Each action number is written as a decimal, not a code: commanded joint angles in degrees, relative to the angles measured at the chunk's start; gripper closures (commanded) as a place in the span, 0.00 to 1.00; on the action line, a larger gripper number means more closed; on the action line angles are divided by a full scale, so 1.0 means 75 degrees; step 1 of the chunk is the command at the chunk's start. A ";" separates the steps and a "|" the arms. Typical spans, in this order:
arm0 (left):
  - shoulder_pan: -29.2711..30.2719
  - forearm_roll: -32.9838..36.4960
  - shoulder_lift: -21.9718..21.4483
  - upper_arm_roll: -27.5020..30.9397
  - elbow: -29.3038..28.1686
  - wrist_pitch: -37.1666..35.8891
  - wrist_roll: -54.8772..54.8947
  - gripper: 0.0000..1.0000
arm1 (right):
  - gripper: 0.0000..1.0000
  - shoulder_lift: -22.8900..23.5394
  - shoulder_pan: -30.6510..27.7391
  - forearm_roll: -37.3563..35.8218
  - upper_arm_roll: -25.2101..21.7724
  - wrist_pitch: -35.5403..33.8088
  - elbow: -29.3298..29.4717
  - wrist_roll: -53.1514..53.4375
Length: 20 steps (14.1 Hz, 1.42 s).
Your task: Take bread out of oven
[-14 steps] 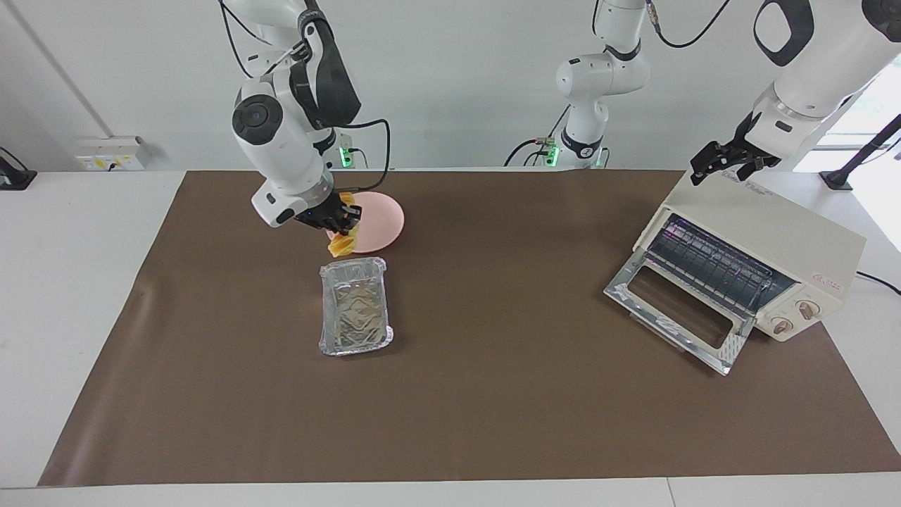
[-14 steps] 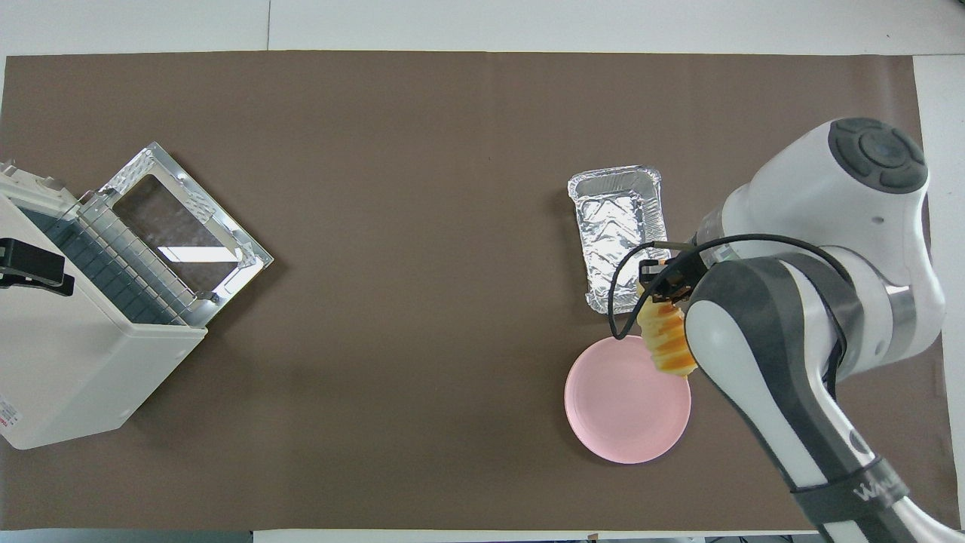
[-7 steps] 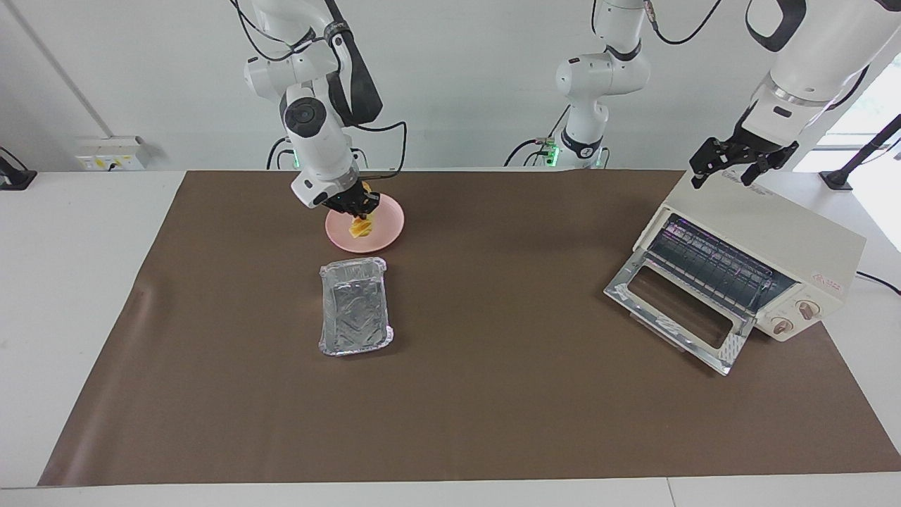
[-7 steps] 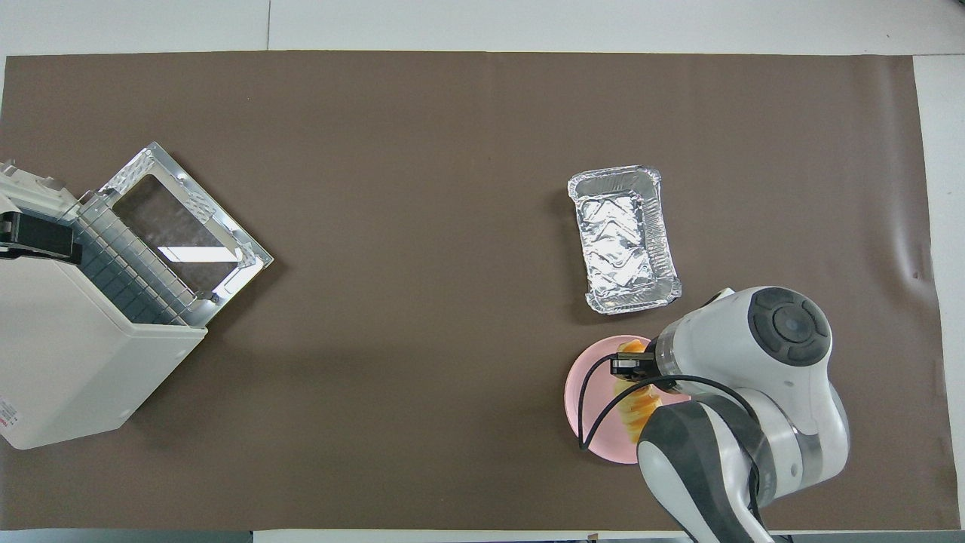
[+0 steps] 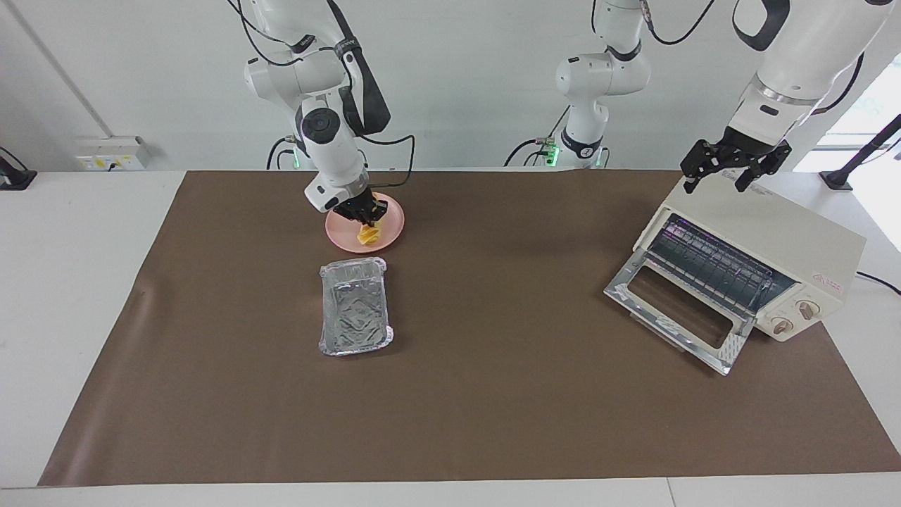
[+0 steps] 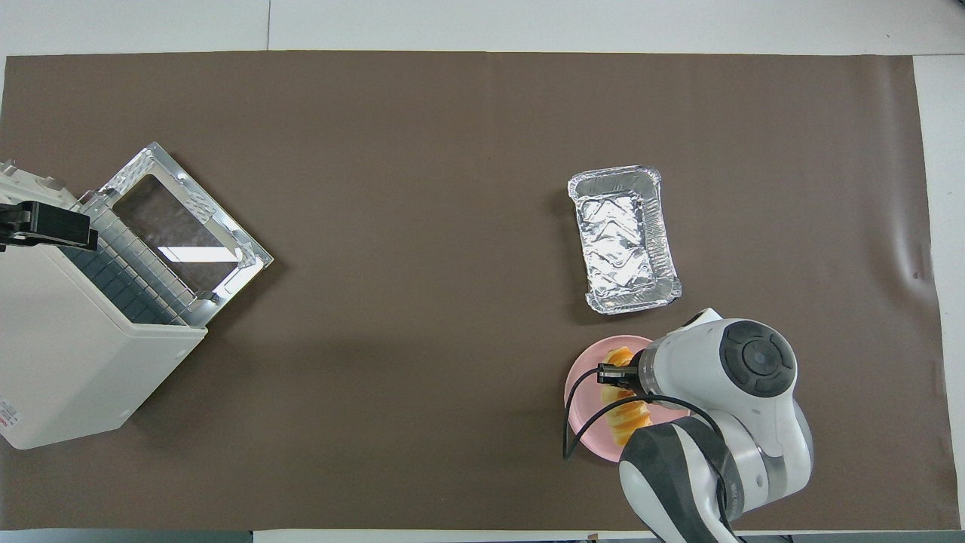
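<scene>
**Two grippers, one ridged loaf on the plate**

Two of my hands show. My right gripper [image 5: 364, 215] is clamped on the ridged golden bread [image 5: 367, 235], which rests on the round pink plate [image 5: 389, 224], at twelve o'clock from the crinkled foil tray [image 5: 354, 305]. My left gripper [image 5: 732, 167], fingers spread, hangs over the boxy cream oven [image 5: 767, 239], its chrome-framed glass door [image 5: 677, 311] dropped flat.

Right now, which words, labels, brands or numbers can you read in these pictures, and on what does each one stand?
None can be read.
Oven, top edge near the robots: raised lettering, too small to read.
Oven, side panel above the knobs: small red mark, blurred.
Oven, corner in the overhead view: small red label, too small to read.
Bread, plate, foil tray: no text.
</scene>
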 commanded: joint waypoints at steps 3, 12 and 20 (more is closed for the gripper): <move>-0.0070 0.0025 -0.0107 0.0064 -0.0158 0.0133 0.0059 0.00 | 0.00 0.0018 0.0043 0.0092 -0.0014 0.0136 -0.0016 0.0019; -0.0012 0.0025 -0.0107 0.0111 -0.0158 0.0122 0.0047 0.00 | 0.00 -0.0063 -0.0776 -0.0118 -0.0061 -0.2569 0.2958 0.0018; 0.0035 0.0025 -0.0107 0.0111 -0.0158 0.0122 0.0047 0.00 | 0.00 0.0381 -0.2288 -0.1278 -0.0038 -0.4024 0.5444 -0.3365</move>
